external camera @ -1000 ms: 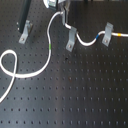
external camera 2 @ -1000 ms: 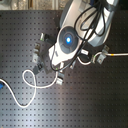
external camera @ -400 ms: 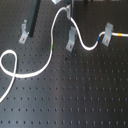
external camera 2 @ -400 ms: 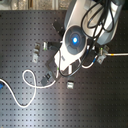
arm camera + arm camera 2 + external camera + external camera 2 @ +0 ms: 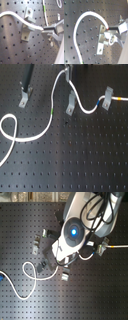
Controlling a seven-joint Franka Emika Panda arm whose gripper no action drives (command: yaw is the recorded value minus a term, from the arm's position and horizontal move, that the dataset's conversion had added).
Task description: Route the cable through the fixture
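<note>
Pincer (image 5: 46, 29) clamped on cable (image 5: 15, 15) just beside middle fixture (image 5: 27, 27), open board around.

black perforated board (image 5: 85, 159) across both exterior views; grid of holes.

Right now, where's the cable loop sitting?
In the first exterior view the white cable curls into a loop at the first exterior view's left edge on the black breadboard, below the leftmost clip.

Three clips stand in a row on the breadboard (image 5: 90, 159): left clip (image 5: 24, 100), middle clip (image 5: 71, 105), right clip (image 5: 106, 100), the cable (image 5: 47, 124) looping toward the first exterior view's left.
</note>
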